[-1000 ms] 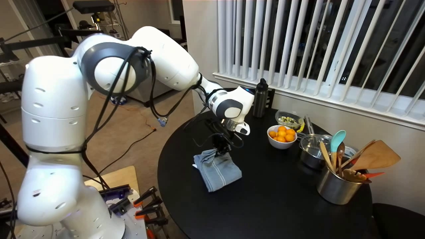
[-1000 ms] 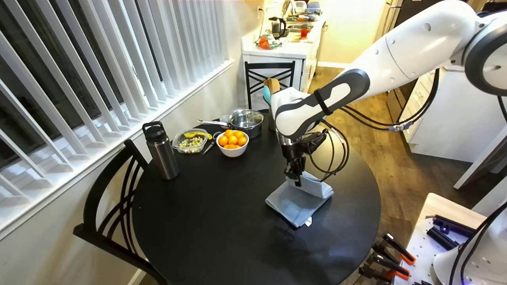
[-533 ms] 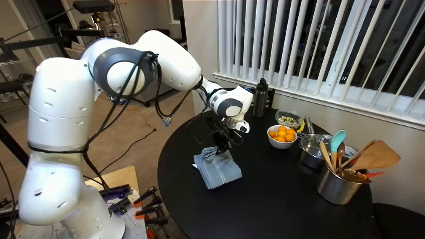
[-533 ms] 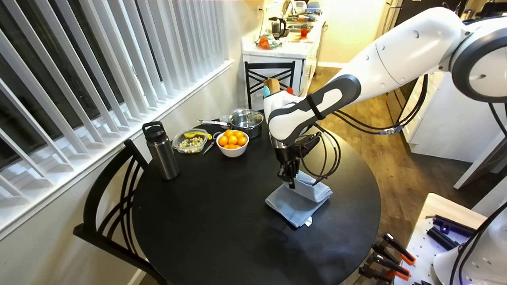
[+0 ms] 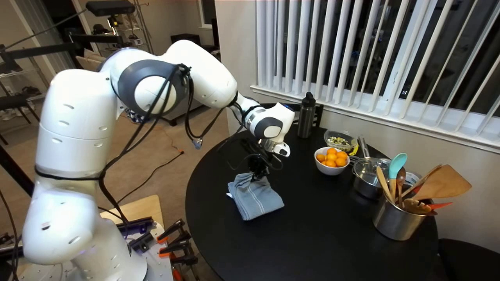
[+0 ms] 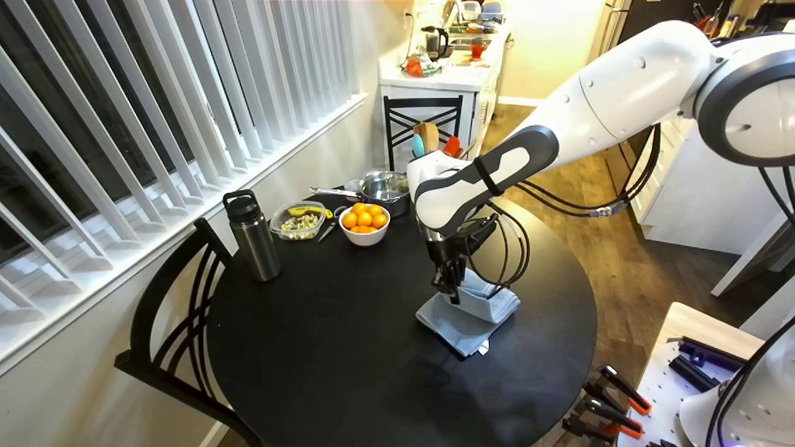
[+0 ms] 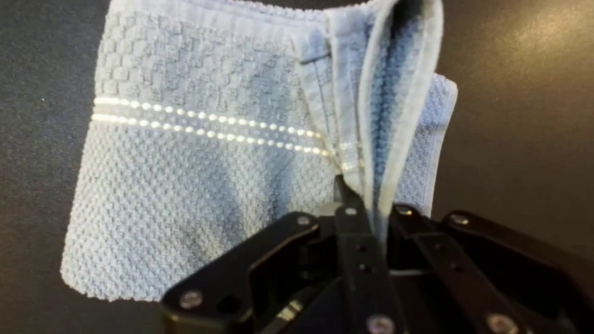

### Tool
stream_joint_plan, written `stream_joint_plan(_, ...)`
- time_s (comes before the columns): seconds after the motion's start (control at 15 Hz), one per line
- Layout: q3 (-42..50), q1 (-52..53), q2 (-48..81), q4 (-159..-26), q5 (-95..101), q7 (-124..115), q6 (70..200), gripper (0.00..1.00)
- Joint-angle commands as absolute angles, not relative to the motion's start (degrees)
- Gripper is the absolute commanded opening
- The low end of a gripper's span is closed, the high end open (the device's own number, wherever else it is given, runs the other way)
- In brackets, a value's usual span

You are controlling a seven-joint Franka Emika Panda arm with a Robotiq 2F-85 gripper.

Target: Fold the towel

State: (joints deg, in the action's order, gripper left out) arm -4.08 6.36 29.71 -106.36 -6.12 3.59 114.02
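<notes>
Both exterior views are showing a round black table point(image 6: 323, 347), its clutter sitting toward the white blinds point(image 6: 310, 74). A steel bottle point(image 6: 256, 245) is standing upright; near it a clear container point(image 6: 295, 236) is holding chopped food point(image 6: 303, 222), and just beside that a white bowl point(image 6: 365, 239) is cradling a heap of oranges point(image 6: 365, 216). A pot point(image 5: 364, 188) is sitting near the bowl, and a metal holder point(image 5: 395, 224) is bristling with utensils point(image 5: 445, 181) — in an exterior view the white arm point(image 6: 621, 90) is blocking that holder, just the utensil tops showing. The arm is arching up and sloping down to the towel point(image 7: 185, 195). At its end the gripper point(image 7: 377, 208) is pointing at the table, its fingers point(image 7: 364, 255) drawn close together and pinching a raised fold. The towel is lying on the table, well apart from the bowl — grayish blue, folded in layers, with two rows of white dots crossing it. The pinched part is standing up as a narrow loop, and in an exterior view a small white tag point(image 6: 484, 347) is poking out at the edge.
</notes>
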Motion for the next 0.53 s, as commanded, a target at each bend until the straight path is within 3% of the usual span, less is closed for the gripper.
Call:
stream_joint_plan(0.0, -4.89, 6.84, 30.16, -105.32, -5.6, 1.6, 113.53, 0.02)
stream_joint_plan(0.47, -5.28, 7.31, 30.74, -104.53, -5.44, 1.27, 113.62, 0.02)
